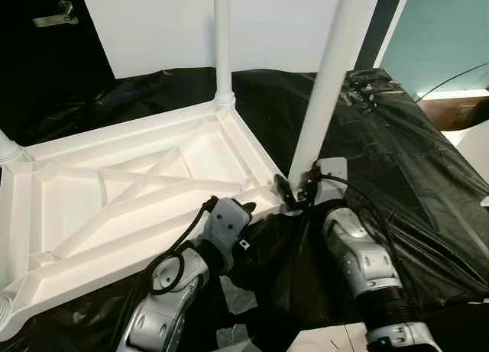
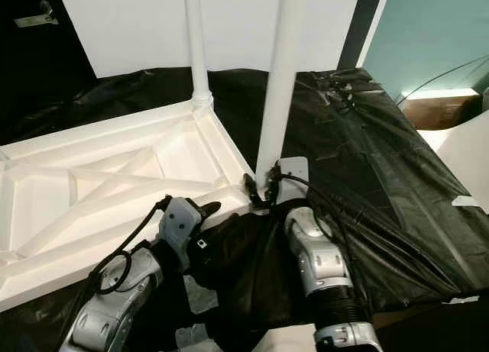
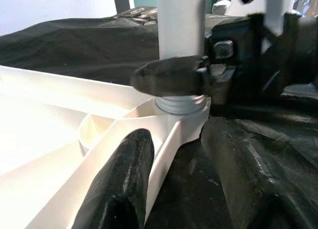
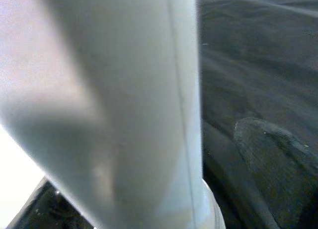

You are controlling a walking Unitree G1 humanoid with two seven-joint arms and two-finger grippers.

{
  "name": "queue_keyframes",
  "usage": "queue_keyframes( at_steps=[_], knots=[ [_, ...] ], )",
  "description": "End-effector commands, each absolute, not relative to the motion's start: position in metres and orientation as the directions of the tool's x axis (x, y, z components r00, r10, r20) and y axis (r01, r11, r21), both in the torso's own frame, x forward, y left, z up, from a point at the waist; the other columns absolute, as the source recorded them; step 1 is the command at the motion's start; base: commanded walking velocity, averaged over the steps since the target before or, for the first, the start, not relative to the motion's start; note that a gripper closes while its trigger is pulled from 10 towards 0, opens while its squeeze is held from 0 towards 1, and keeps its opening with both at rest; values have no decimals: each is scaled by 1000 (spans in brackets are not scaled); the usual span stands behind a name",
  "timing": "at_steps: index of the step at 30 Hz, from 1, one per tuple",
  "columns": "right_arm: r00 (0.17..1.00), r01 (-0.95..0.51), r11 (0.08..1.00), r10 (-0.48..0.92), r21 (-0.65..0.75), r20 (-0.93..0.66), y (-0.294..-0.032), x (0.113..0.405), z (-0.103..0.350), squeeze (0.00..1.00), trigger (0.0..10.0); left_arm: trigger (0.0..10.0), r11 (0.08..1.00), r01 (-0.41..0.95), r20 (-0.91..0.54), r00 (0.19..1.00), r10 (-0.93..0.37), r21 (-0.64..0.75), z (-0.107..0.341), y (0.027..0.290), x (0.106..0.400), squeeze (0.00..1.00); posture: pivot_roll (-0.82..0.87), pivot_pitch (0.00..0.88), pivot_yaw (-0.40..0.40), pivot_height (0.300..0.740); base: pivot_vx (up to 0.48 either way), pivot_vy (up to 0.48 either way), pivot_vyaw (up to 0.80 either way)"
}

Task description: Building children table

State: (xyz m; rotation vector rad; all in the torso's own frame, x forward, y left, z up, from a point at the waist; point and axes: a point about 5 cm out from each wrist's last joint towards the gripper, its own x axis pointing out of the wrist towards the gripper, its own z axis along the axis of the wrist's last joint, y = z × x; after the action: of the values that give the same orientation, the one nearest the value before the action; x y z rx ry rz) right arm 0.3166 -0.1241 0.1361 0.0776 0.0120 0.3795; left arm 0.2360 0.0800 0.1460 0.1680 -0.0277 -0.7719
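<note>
The white table top (image 1: 114, 192) lies upside down on a black plastic sheet (image 1: 412, 153). A long white leg (image 1: 328, 77) rises tilted from the near right corner, its threaded base (image 3: 181, 102) sitting at the corner socket. My right gripper (image 1: 294, 190) is open around this leg just above the socket, one finger (image 3: 169, 75) lying across it. My left gripper (image 1: 244, 208) is open at the table top's rim beside that corner, with fingers (image 3: 119, 179) on either side of the edge. A second leg (image 1: 221, 39) stands upright at the far corner.
A third leg stub (image 1: 8, 150) shows at the left corner. Behind are a white wall panel (image 1: 168, 24), a dark door with a handle (image 1: 53, 17) and a teal wall (image 1: 443, 31). White paper (image 1: 328, 340) lies at my feet.
</note>
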Motion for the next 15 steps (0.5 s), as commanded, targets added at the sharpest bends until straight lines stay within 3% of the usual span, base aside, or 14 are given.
queue_keyframes(
  at_steps=[1, 5, 6, 7, 8, 13, 15],
  knots=[
    [917, -399, 912, 400, 91, 10, -128, 315, 136, 1000, 10000, 10000, 751, 638, -30, 765, -643, 170, 145, 82, 239, 0, 102, 56, -42, 740, 0, 0, 0],
    [857, -514, 854, 514, 83, 23, -138, 317, 140, 1000, 10000, 10000, 752, 637, -27, 766, -643, 167, 146, 82, 239, 0, 102, 55, -42, 740, 0, 0, 0],
    [837, -547, 834, 547, 68, 23, -141, 318, 141, 439, 10000, 10000, 752, 639, -27, 765, -644, 165, 145, 82, 239, 0, 101, 55, -41, 740, 0, 0, 0],
    [837, -547, 834, 547, 68, 23, -141, 318, 141, 439, 10000, 10000, 752, 639, -27, 765, -644, 165, 145, 82, 239, 0, 101, 55, -41, 740, 0, 0, 0],
    [805, -593, 804, 594, 45, 12, -143, 320, 141, 0, 10000, 10000, 748, 644, -30, 761, -649, 162, 145, 81, 239, 0, 101, 54, -42, 740, 0, 0, 0],
    [696, -718, 695, 717, -24, -48, -144, 329, 142, 0, 10000, 10000, 739, 659, -50, 750, -659, 141, 142, 80, 238, 0, 99, 51, -38, 740, 0, 0, 0],
    [696, -718, 695, 717, -24, -48, -144, 329, 142, 0, 10000, 10000, 739, 659, -50, 750, -659, 141, 142, 80, 238, 0, 99, 51, -38, 740, 0, 0, 0]
  ],
)
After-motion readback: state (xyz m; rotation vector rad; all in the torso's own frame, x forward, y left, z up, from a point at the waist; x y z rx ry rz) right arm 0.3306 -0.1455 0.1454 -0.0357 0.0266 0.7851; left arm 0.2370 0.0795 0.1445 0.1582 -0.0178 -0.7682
